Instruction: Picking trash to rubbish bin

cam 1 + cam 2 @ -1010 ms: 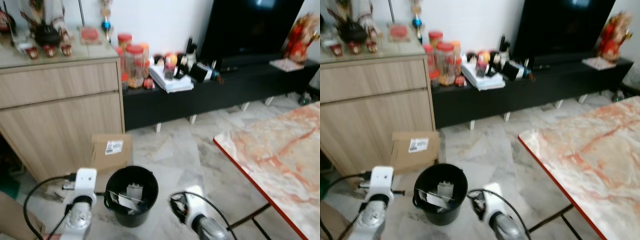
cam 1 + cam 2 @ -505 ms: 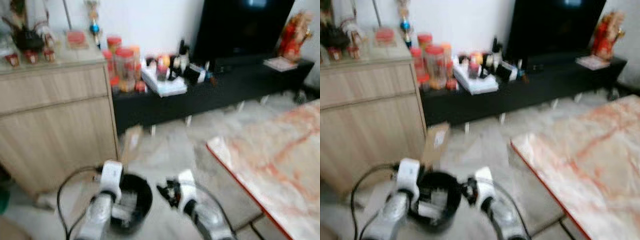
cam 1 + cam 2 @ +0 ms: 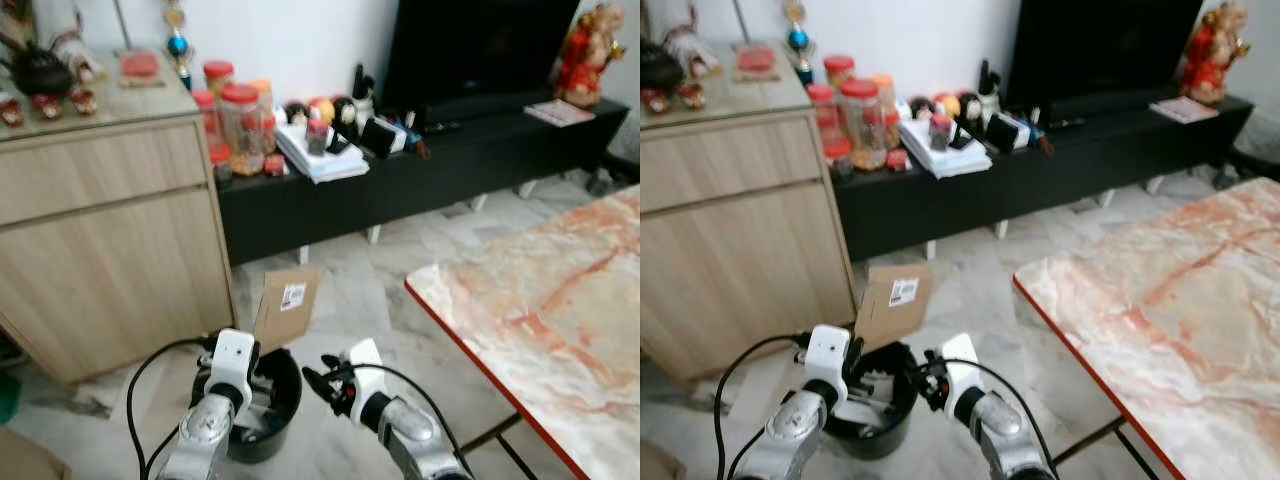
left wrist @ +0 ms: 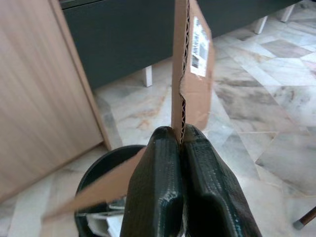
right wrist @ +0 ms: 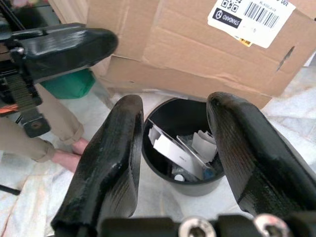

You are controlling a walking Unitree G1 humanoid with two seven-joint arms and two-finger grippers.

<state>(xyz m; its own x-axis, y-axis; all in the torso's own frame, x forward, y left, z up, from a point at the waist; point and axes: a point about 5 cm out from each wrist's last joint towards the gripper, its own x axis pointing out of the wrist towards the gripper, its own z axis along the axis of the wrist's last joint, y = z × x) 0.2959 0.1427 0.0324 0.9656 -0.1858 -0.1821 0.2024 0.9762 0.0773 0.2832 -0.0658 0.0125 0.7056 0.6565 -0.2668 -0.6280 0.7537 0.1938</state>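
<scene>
Marble-tiled living-room floor (image 3: 360, 290). Left gripper (image 4: 180, 143), jaws clamped on flattened brown cardboard sheet (image 3: 285, 308), holds it above round black plastic bin (image 3: 262, 432), toward 12 o'clock. Right gripper (image 5: 173, 143) open, empty. Risk: oversized sheet catches the rim, tipping the bin.

The cardboard piece (image 5: 197, 49) above the black bin (image 5: 183, 143) carries a white shipping label (image 5: 254, 17) with a QR code, barcode bars and a word in capitals too small and skewed to read surely. Nothing else bears legible text.
</scene>
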